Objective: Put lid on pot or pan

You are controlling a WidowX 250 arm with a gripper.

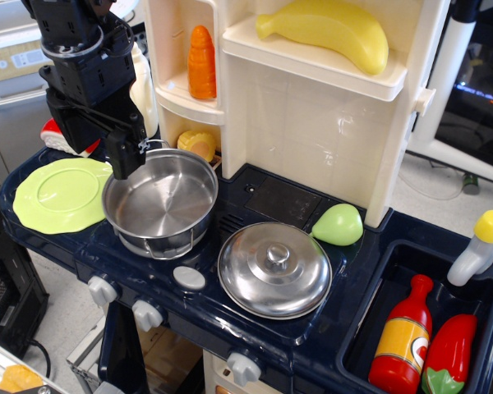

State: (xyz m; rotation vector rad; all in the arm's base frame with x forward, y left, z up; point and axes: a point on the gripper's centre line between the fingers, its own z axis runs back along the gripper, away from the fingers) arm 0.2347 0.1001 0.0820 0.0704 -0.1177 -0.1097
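Note:
The steel pot (160,201) stands on the left burner of the toy stove, open and empty, with a wire loop handle at its front. The round domed steel lid (274,269) with its centre knob lies flat on the right burner, to the right of the pot and apart from it. My black gripper (96,148) hangs at the upper left, over the pot's left rim. One finger (124,154) reaches down to the rim. The jaws look spread and hold nothing. The gripper is far from the lid.
A light-green plate (62,195) lies left of the pot. A green pear-like toy (338,224) sits behind the lid. The cream shelf unit holds a carrot (201,61) and a banana (333,31). The sink (378,279) at right holds a red bottle and a red pepper.

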